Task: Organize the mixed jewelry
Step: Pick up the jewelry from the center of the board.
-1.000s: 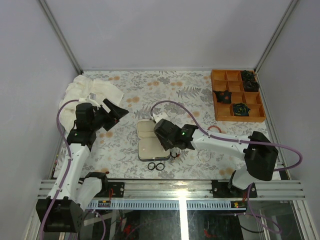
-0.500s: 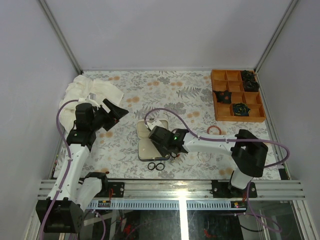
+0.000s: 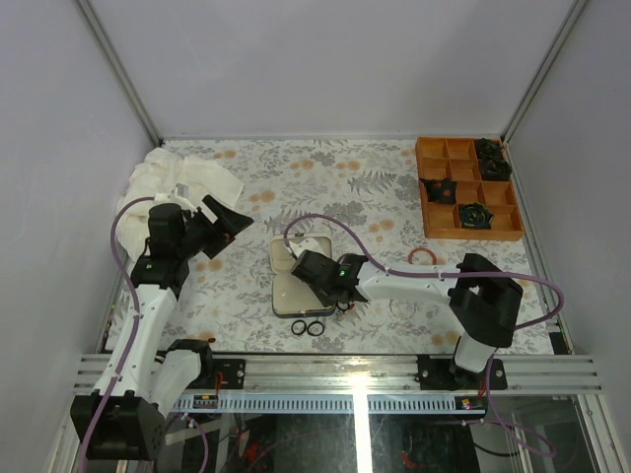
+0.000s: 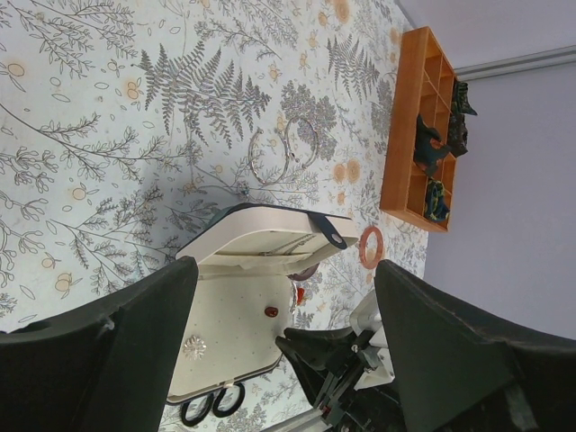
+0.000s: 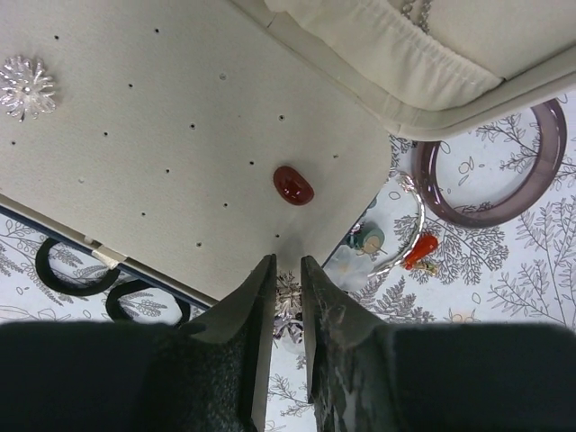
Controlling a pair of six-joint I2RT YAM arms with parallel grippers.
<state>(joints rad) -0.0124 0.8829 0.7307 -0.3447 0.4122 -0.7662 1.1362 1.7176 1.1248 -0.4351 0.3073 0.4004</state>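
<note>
In the right wrist view my right gripper (image 5: 288, 263) is low at the near right edge of the open cream-lined case (image 5: 135, 135). Its jaws are closed to a narrow gap on a silver flower-shaped earring (image 5: 288, 295) lying on the table. On the lining lie a red bead (image 5: 293, 184) and another silver flower (image 5: 27, 85). Beside the case are a dark purple-brown bangle (image 5: 490, 175), a thin silver hoop (image 5: 407, 236), a small red piece (image 5: 418, 249) and a green bead (image 5: 364, 238). Two black rings (image 3: 307, 328) lie in front of the case. My left gripper (image 3: 229, 222) hangs open and empty, up at the left.
An orange divided tray (image 3: 468, 192) with black rosettes stands at the back right. A reddish bangle (image 3: 423, 255) lies on the floral cloth behind my right arm. Two silver wire hoops (image 4: 283, 148) lie beyond the case. A crumpled white cloth (image 3: 182, 177) sits at the back left.
My right arm has slid left to the case's near right edge, and its jaws have narrowed around the silver flower earring. The left arm has not moved.
</note>
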